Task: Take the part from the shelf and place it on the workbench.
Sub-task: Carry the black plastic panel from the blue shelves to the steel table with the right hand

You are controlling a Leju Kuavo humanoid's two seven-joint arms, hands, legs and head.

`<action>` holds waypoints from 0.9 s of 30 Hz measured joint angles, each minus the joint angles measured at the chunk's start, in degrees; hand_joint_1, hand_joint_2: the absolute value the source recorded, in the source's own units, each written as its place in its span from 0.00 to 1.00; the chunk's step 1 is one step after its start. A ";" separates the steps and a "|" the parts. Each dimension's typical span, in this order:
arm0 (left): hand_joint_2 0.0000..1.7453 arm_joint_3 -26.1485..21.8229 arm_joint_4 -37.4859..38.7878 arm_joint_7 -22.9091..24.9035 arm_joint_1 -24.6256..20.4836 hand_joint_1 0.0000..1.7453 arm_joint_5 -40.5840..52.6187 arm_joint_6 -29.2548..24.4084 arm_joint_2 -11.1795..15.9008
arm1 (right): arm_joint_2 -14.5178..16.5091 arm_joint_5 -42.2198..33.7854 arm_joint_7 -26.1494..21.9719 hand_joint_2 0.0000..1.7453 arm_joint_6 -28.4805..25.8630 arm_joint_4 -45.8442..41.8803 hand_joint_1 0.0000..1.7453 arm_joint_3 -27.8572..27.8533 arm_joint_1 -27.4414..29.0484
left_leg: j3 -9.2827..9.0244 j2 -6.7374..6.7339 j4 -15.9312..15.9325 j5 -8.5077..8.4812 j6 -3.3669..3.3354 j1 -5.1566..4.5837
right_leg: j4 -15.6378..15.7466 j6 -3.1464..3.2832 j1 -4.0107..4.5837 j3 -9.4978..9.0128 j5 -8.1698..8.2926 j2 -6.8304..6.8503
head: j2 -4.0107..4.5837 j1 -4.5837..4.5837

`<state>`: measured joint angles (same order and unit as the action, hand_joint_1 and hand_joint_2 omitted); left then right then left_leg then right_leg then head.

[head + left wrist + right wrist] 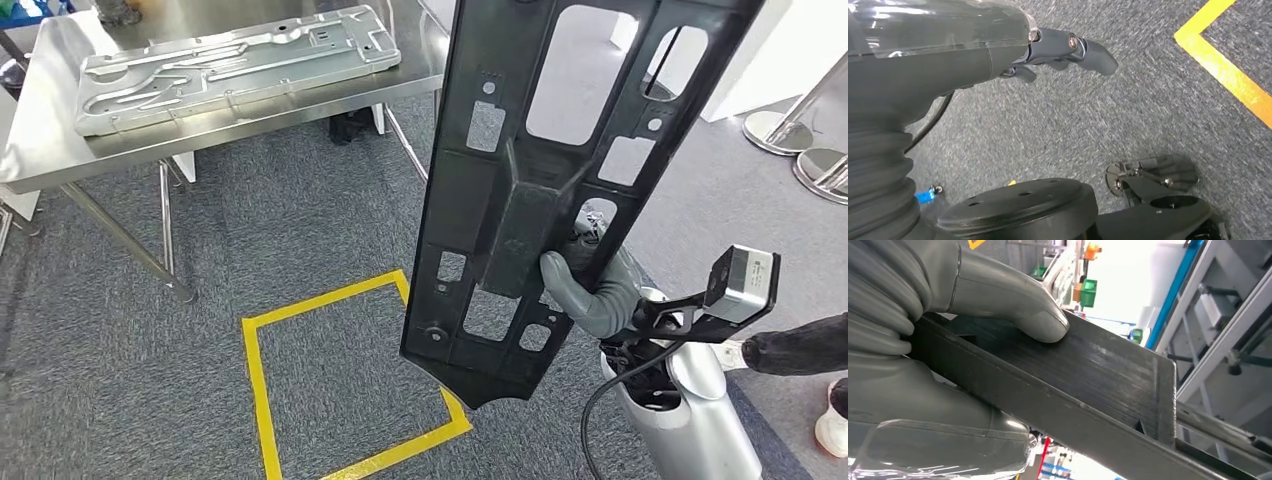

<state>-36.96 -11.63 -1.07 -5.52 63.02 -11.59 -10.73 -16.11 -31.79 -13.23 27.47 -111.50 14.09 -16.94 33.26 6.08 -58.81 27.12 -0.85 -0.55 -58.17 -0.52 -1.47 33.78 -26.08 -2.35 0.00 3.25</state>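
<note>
The right robot hand [592, 290] grips the long black plastic panel with cut-outs [560, 160], held upright above grey carpet, near the steel counter [60, 130]. The left robot hand [1063, 50] hangs with its fingers loosely apart, holding nothing.

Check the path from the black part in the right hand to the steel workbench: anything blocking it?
Nothing visible on the carpet between them. The right hand holds the black part upright; a silver panel already covers much of the workbench.
</note>
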 joint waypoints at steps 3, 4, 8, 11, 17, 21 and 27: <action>1.00 -0.02 0.00 0.09 -0.26 0.00 -0.01 -0.27 0.09 | -0.08 -0.06 -0.08 1.00 -0.38 -0.01 1.00 0.01 0.00 | 3.96 -4.76 -8.33 4.41 1.08 0.11 | 0.46 0.82 0.07 -0.76 -0.31 2.33 | 0.00 0.02; 1.00 -0.02 0.00 0.09 -0.47 0.00 -0.04 -0.34 0.09 | -0.10 0.00 -0.06 1.00 -0.63 0.00 1.00 0.01 0.07 | 5.88 -5.31 -12.09 5.87 1.33 0.33 | 0.45 0.90 0.15 -0.89 -0.47 3.16 | 0.00 0.02; 1.00 -0.02 0.00 0.21 -0.59 0.00 -0.14 -0.69 0.13 | -0.09 1.31 -0.14 1.00 -1.68 0.05 1.00 0.01 0.51 | 5.03 -6.59 -9.91 2.11 1.65 0.85 | 0.40 0.62 0.16 -1.88 -1.34 6.24 | 0.00 0.02; 1.00 -0.05 0.00 0.41 0.01 0.00 -0.21 -0.81 0.21 | -0.09 3.80 -1.00 1.00 -2.64 0.19 1.00 0.01 0.75 | 0.48 -9.92 -0.40 -1.24 0.71 0.12 | 0.41 -0.10 0.53 -2.64 -2.00 7.93 | 0.00 0.02; 1.00 -0.09 0.00 0.30 0.26 0.00 -0.05 -0.79 0.20 | -0.06 6.84 -1.79 1.00 -3.77 0.80 1.00 0.10 1.10 | -0.02 -6.77 1.38 -1.32 -1.20 0.26 | -3.03 -1.84 0.31 -1.49 -4.77 6.07 | 0.00 0.00; 1.00 -0.07 0.00 0.12 0.25 0.00 0.07 -0.37 0.12 | -0.33 7.13 -2.15 1.00 -3.85 1.40 1.00 0.12 2.14 | -0.25 -3.94 1.30 -1.16 -1.69 0.22 | -16.10 -1.86 0.30 6.26 -8.99 2.57 | 0.00 -0.03; 1.00 -0.08 0.00 -0.26 0.13 0.00 -0.18 -0.20 -0.19 | -0.97 7.04 -3.08 1.00 -2.92 2.35 1.00 0.11 3.06 | -0.40 0.40 0.39 -0.30 -0.86 0.29 | -1.24 -1.04 0.07 1.27 0.18 -1.91 | 0.00 -0.03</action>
<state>-37.04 -11.63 -1.33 -5.39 62.84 -11.80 -10.91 -17.08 -24.75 -16.31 24.55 -109.15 14.20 -13.88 32.86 6.48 -58.42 26.82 -1.71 -0.26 -59.42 -1.55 -1.40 35.05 -25.90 -4.25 0.00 3.22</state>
